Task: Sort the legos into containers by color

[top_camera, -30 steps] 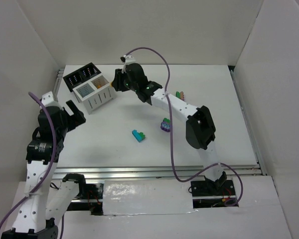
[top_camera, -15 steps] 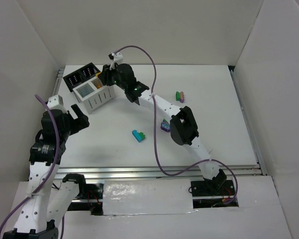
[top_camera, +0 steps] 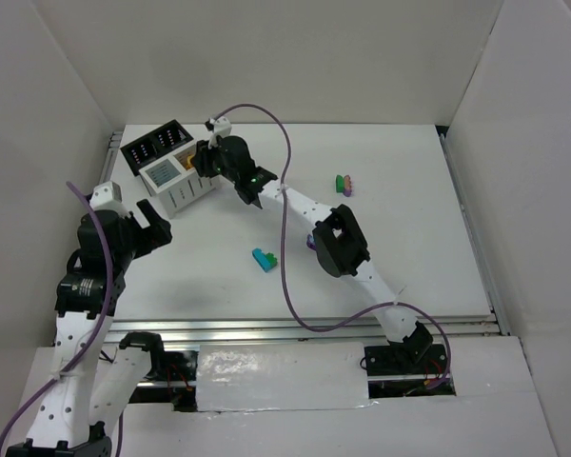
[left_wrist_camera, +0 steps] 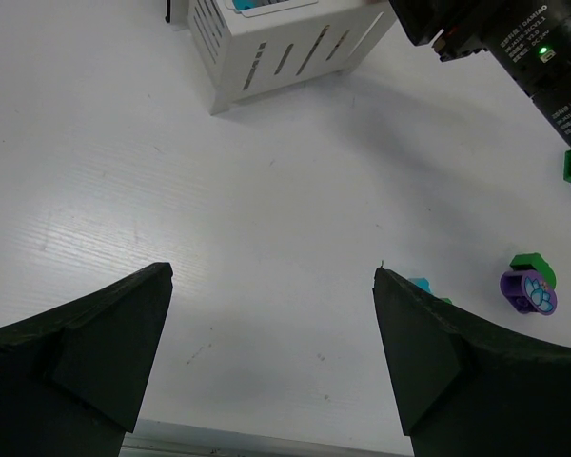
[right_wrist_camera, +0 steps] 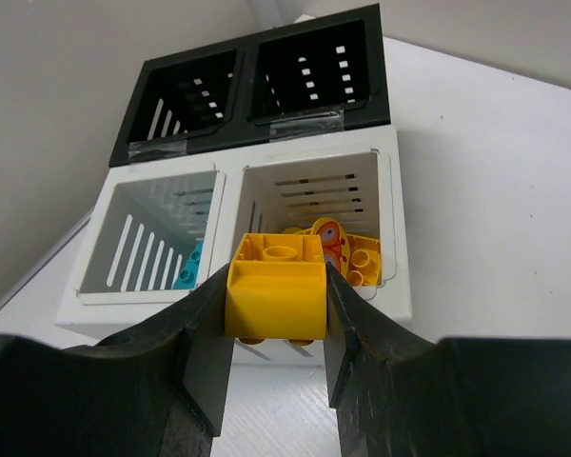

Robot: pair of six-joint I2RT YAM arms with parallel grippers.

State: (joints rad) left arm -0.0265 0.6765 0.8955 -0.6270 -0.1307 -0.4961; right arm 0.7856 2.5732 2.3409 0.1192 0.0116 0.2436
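Tabletop (top_camera: pixel 409 219) white, walled by white panels (top_camera: pixel 266 57) | right end effector (right_wrist_camera: pixel 276 297) grasping yellow lego (right_wrist_camera: pixel 274 274) | left end effector (left_wrist_camera: pixel 271 276) released

The right gripper (right_wrist_camera: pixel 276 319), clamped on a yellow studded plastic brick (right_wrist_camera: pixel 276 286), faces the open top of the white slatted two-compartment bin (right_wrist_camera: pixel 392 228). The compartment straight ahead has yellow and orange bricks (right_wrist_camera: pixel 347 252) heaped on its floor, with room above them. The one ahead-left holds a teal piece (right_wrist_camera: pixel 188 274) (low in a corner). The black slatted bin pair (right_wrist_camera: pixel 252 133) stands beyond.

Ahead of the wide-open left gripper (left_wrist_camera: pixel 271 278), bare white tabletop (left_wrist_camera: pixel 171 190) runs to the white bin's wall. The right arm's black wrist (left_wrist_camera: pixel 476 33) blocks ahead-right. A loose teal brick (left_wrist_camera: pixel 421 284) and a purple-and-green round piece (left_wrist_camera: pixel 528 288) lie by the finger on that side.
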